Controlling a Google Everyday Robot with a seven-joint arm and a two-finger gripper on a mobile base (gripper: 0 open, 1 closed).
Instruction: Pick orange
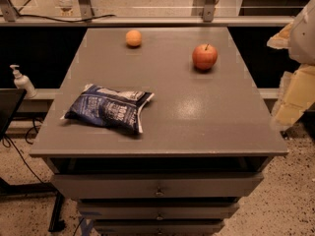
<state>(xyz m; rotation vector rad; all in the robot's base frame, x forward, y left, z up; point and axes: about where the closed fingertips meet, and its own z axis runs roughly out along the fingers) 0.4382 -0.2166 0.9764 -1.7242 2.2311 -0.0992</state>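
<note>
1. Since the orange point(133, 38) sits at the far end of the bench point(197, 112), up and left of the apple point(204, 57) and well apart from it, you've got bare surface all around it and nothing crowding a grasp.
2. That apple is the lookalike: bigger, redder, with a stem. It also lies closer to your end effector point(297, 68), so don't let it lure you.
3. Your end effector hangs off the bench's edge, right of the apple, well apart from the fruit you want. Spread or pressed together? Spread.
4. The blue snack bag point(107, 107) lies flat, left of the apple and nearer the front. I'd guess it's off your reach line.
5. My read: the reach hasn't begun. You'll likely cross past the apple, and a smooth round fruit may roll if nudged, so come down centred.
</note>
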